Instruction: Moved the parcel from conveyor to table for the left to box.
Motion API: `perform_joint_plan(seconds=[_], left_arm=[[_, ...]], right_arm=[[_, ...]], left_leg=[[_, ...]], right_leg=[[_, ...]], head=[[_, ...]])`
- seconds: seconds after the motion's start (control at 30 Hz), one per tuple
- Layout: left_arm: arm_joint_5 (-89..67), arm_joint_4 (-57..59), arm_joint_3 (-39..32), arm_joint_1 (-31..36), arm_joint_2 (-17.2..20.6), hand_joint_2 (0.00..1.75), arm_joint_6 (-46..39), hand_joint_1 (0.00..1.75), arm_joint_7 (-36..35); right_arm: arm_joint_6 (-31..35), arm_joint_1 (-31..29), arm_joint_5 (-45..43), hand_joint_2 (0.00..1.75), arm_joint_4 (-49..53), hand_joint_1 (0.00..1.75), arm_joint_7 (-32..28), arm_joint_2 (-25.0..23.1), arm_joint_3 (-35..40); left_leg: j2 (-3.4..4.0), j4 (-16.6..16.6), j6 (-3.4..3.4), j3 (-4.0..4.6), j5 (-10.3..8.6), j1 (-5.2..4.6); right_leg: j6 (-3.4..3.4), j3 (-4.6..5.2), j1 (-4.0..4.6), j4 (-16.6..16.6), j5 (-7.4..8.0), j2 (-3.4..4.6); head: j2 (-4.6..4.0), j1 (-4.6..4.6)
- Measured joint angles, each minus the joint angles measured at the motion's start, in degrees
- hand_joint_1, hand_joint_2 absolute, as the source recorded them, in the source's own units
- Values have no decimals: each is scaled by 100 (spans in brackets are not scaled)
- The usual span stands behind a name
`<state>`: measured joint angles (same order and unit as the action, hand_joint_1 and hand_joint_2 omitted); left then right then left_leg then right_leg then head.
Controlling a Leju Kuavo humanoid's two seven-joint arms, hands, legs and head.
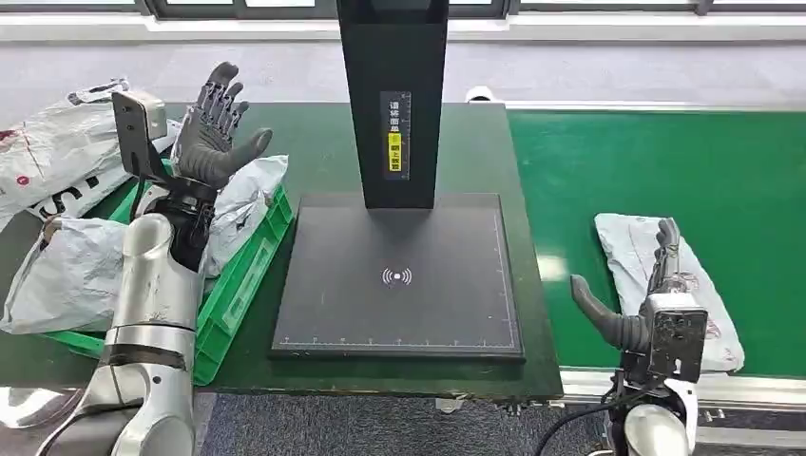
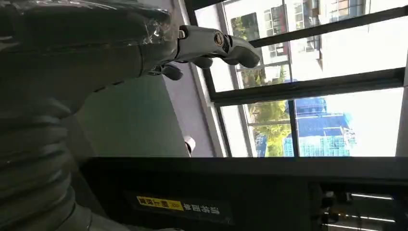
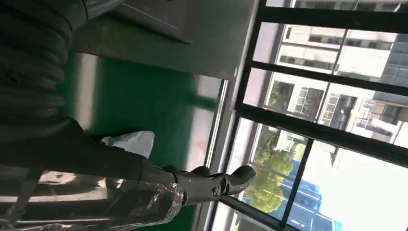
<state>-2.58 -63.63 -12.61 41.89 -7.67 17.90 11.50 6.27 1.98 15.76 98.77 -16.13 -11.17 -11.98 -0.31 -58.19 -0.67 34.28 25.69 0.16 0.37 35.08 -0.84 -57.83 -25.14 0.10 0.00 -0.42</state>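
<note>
A grey plastic parcel point(image 1: 623, 249) lies flat on the green conveyor point(image 1: 665, 161) at the right. My right hand point(image 1: 652, 287) hovers over its near half, fingers stretched along it and thumb spread toward the table, with nothing gripped. In the right wrist view the right hand's fingers point(image 3: 216, 184) are extended, and a corner of the parcel point(image 3: 131, 142) shows past them. My left hand point(image 1: 213, 125) is raised, palm open, above the green crate point(image 1: 245, 277) at the table's left. Its fingers point(image 2: 211, 42) are spread and hold nothing.
A black scanning pad point(image 1: 399, 277) with a tall black post point(image 1: 393, 95) fills the middle of the dark green table point(image 1: 314, 142). The crate holds grey parcels point(image 1: 81, 271). More bagged parcels point(image 1: 52, 152) lie at the far left.
</note>
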Motion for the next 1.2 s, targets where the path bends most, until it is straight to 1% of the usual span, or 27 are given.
perform_joint_plan(seconds=[0.1, 0.13, 0.2, 0.27, 0.33, 0.4, 0.43, 0.5, 0.57, 0.63, 0.73, 0.83, 0.93, 1.07, 1.2], left_arm=[[7, -103, 85, -42, 7, 175, -17, 0, -2], [46, -144, 111, -79, 7, 175, 7, 0, 11], [122, -391, 248, -330, -13, 175, 120, 0, 131], [122, -761, 525, -854, -105, 175, 232, 0, 353], [50, -1237, 919, -1445, -212, 175, 232, 0, 604], [42, -1546, 1277, -1948, -260, 175, 203, 0, 732], [42, -1707, 1469, -2080, -277, 175, 203, 0, 771], [42, -1833, 1665, -2215, -297, 175, 210, 0, 804], [9, -2033, 1793, -2441, -317, 175, 260, 0, 877], [0, -2221, 1965, -2606, -326, 175, 332, 0, 955], [-19, -2454, 2033, -2745, -326, 175, 383, 0, 1038], [-131, -2562, 2085, -2835, -326, 175, 385, 0, 1110], [-188, -2625, 2107, -2915, -326, 175, 365, 0, 1204], [-236, -2664, 2107, -2954, -323, 175, 339, 0, 1268], [-289, -2688, 2107, -2953, -321, 175, 339, 0, 1366]], right_arm=[[29, -4, 55, 175, -39, 0, 11, 26, 0], [138, -23, 290, 175, -57, 0, 103, 50, 0], [482, -192, 1114, 175, -197, 0, 470, 142, -13], [760, -524, 2088, 175, -506, 0, 949, 360, -96], [811, -905, 2863, 175, -968, 0, 1395, 635, -205], [717, -1319, 3468, 175, -1440, 0, 1747, 892, -293], [664, -1486, 3763, 175, -1748, 0, 1950, 1108, -308], [616, -1745, 4225, 175, -2330, 0, 2197, 1351, -352], [485, -2257, 4611, 175, -3255, 0, 2374, 1631, -352], [297, -2668, 4920, 175, -4200, 0, 2472, 1965, -352], [55, -3230, 5136, 175, -5501, 0, 2500, 2168, -350], [-143, -3523, 5249, 175, -6304, 0, 2596, 2208, -345], [-219, -3706, 5307, 175, -6855, 0, 2686, 2205, -323], [-433, -3912, 5307, 175, -7298, 0, 2691, 2168, -288], [-638, -4057, 5130, 175, -7620, 0, 2507, 2107, -264]], left_leg=[[1, 1, -1, 0, -1, 1], [2, 1, -1, 0, -1, 1], [11, 2, -1, -5, 1, -1], [19, 1, 1, -6, 2, -3], [22, -1, 9, -6, 7, -11], [20, -6, 13, -3, 9, -19], [15, -10, 20, 1, 7, -20], [-2, -11, 32, 11, 4, -19], [8, -11, 33, 4, 5, -22], [2, -11, 39, 9, 0, -21], [3, -10, 36, 5, -2, -19], [-4, -6, 30, 6, -7, -18], [-4, -4, 29, 6, -7, -15], [-4, -2, 29, 7, -7, -15], [-6, -3, 30, 6, -7, -16]], right_leg=[[0, 0, 3, 0, 0, 0], [0, 0, 3, 0, 0, 0], [0, 0, -2, 0, 0, 9], [0, -4, -5, 0, 0, 17], [4, -4, -13, 4, 2, 18], [10, -3, -18, 7, 4, 16], [18, -5, -19, 8, 7, 12], [25, -9, -18, 9, 5, -11], [29, -5, -21, 9, 10, 2], [30, -9, -19, 9, 10, -8], [30, -9, -17, 9, 12, -6], [30, -9, -16, 7, 12, -11], [29, -8, -14, 5, 10, -11], [29, -7, -15, 5, 10, -9], [29, -8, -16, 5, 10, -13]], head=[[0, 0], [0, 0], [0, 0], [0, 0], [0, 0], [0, 0], [0, -2], [0, 2], [0, -2], [0, 0], [0, -2], [0, 0], [0, 0], [0, 0], [0, -2]])
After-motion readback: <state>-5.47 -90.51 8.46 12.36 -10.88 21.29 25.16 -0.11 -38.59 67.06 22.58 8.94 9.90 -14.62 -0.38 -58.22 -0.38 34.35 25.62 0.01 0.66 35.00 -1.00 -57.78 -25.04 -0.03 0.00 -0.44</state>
